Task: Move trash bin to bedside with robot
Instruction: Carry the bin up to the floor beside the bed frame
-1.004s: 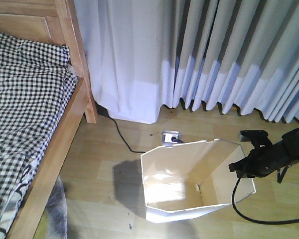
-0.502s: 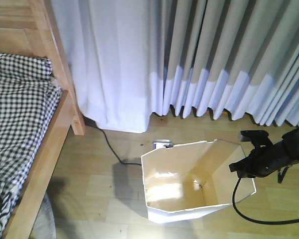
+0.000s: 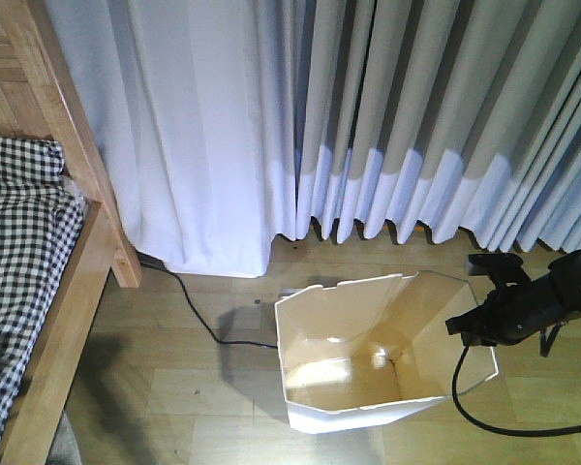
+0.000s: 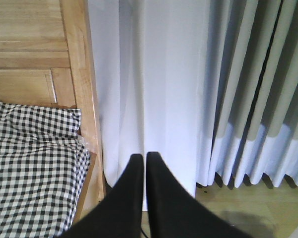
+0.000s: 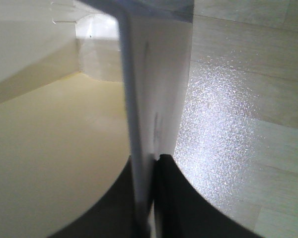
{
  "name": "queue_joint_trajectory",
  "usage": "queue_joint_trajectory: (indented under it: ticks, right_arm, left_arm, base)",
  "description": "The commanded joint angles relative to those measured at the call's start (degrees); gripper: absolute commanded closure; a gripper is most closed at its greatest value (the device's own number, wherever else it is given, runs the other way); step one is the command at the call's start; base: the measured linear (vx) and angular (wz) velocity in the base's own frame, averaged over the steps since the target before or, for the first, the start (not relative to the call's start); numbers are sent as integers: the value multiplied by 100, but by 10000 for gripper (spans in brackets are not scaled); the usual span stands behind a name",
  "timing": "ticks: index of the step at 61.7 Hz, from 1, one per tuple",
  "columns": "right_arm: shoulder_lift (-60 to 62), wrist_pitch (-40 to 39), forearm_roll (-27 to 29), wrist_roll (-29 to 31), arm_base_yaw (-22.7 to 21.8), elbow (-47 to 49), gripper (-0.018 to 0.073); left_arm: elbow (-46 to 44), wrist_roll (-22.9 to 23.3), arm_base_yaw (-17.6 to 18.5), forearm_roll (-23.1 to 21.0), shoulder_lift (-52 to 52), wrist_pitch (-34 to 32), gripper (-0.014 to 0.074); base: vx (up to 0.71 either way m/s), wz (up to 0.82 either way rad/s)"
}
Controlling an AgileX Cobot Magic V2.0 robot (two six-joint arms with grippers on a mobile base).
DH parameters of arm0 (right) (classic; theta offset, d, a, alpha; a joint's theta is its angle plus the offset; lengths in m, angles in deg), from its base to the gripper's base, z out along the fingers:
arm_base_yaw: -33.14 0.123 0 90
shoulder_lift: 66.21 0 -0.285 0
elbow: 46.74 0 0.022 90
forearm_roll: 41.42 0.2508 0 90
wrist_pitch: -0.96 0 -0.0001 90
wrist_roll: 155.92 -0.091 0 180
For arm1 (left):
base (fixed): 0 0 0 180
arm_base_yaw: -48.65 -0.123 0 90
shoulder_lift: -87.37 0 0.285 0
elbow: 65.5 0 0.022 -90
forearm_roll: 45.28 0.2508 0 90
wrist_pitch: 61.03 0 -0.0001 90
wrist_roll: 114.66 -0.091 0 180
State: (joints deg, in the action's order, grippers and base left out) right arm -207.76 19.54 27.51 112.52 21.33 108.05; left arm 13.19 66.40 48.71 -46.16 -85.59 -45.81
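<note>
- White thin-walled plastic trash bin (image 3: 368,339) with a faceted rim and cream inside: mouth up, over the light wood plank floor (image 3: 174,387), just in front of the curtain hems.
- Can't tell whether the bin's base touches the floor. Its shadow falls on the planks to the view's left.
- Slim black right arm (image 3: 537,295) comes in from the view's right edge. The right gripper (image 3: 468,327) is at the bin's rim on that side.
- In the right wrist view, the right gripper (image 5: 150,168) is pinched onto the bin wall (image 5: 154,74). One black finger sits inside against the cream face and the other (image 5: 169,198) outside against the white face. The jaws are apart only by the wall's thickness.
- A black cable loop (image 3: 484,412) hangs from the right arm down beside the bin.
- Left gripper (image 4: 143,157): black fingers almost together with only a thin slit between them. It holds and touches nothing, and is aimed at the curtain by the bed's end board.
- Bed with a light-brown wooden frame (image 3: 73,291) and black-and-white checked bedding (image 3: 19,252): at the view's left edge, well apart from the bin, with bare floor between.
- The same frame (image 4: 82,74) and bedding (image 4: 30,163) show in the left wrist view.
- A thin black cord (image 3: 198,315) runs on the floor from under the white sheer curtain (image 3: 194,126) towards the bin.
- A grey pleated curtain with a white lower band (image 3: 436,116) hangs behind the bin.
</note>
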Motion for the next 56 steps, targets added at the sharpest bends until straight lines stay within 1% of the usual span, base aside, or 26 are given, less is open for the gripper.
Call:
queue_joint_trajectory:
  ticks: [1,24,56]
  right_arm:
    - [432,840,224,-6,-15,74,564]
    - [432,840,224,-6,-15,74,564]
    - [432,840,224,-6,-15,74,564]
  left_arm:
    - [107,25,11,-18,-82,-398,603]
    - [107,25,11,-18,-82,-398,603]
    - [107,25,11,-18,-82,-398,603]
  base:
    - [11,-3]
    - [8,0]
    - [1,0]
